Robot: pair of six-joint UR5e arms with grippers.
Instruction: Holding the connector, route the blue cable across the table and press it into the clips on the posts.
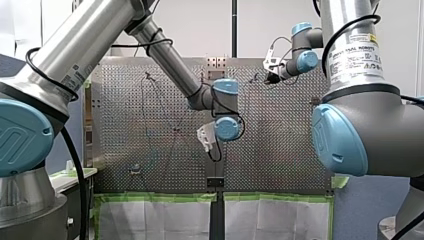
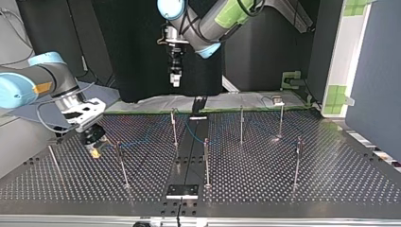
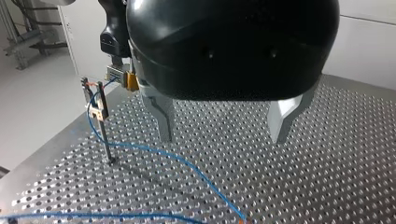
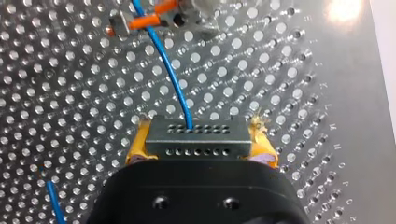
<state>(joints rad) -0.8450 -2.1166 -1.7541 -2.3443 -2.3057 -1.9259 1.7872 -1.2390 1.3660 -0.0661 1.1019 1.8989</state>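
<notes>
My right gripper is shut on the black connector, its yellow pads at both ends. From the connector the blue cable runs ahead to an orange-trimmed clip. In the top view my right gripper is low over the plate at the left, beside a post. My left gripper hangs open and empty above the plate, with its metal fingers wide apart. Beyond it the cable trails across the holes from a clip post. My left gripper is high at the far side.
Several thin posts stand on the perforated plate, among them ones at the middle and the right. A dark strip runs down the plate's centre. In the front view my left gripper is mid-table and my right gripper is farther off.
</notes>
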